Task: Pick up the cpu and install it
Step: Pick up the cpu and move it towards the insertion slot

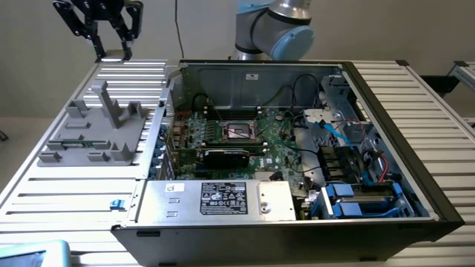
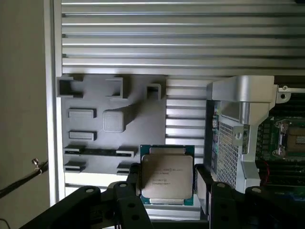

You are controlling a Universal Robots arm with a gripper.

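At the exterior view's left we see the black two-fingered gripper (image 1: 113, 55) hanging high over the far corner of the ribbed aluminium table (image 1: 67, 189), well apart from everything beneath it. Its fingers pinch the cpu (image 1: 113, 54), a small flat square chip with a silver-beige metal top. In the wrist view the cpu (image 2: 167, 167) sits level in the gripper (image 2: 167, 185). The two pads (image 2: 135, 179) press on opposite edges, and a green border shows around the metal lid.

Below lies the grey plastic fixture with upright posts (image 1: 97, 128), flat on the table. Open ribbed surface lies on its near side, and its right edge is just beside the case wall; the wrist view shows the same fixture (image 2: 114, 119) under the chip.

Next comes the open black-and-steel computer case (image 1: 415, 167), its rim standing above the table. Inside on the green motherboard (image 1: 278, 142), the dark square socket with a metal frame (image 1: 241, 131) has free air above it. A black card (image 1: 222, 157) lies just in front of it, and black cables (image 1: 297, 89) loop to its right. The silver power supply box (image 1: 215, 197) lines the near edge, with blue drive brackets (image 1: 356, 200) in the near right corner.
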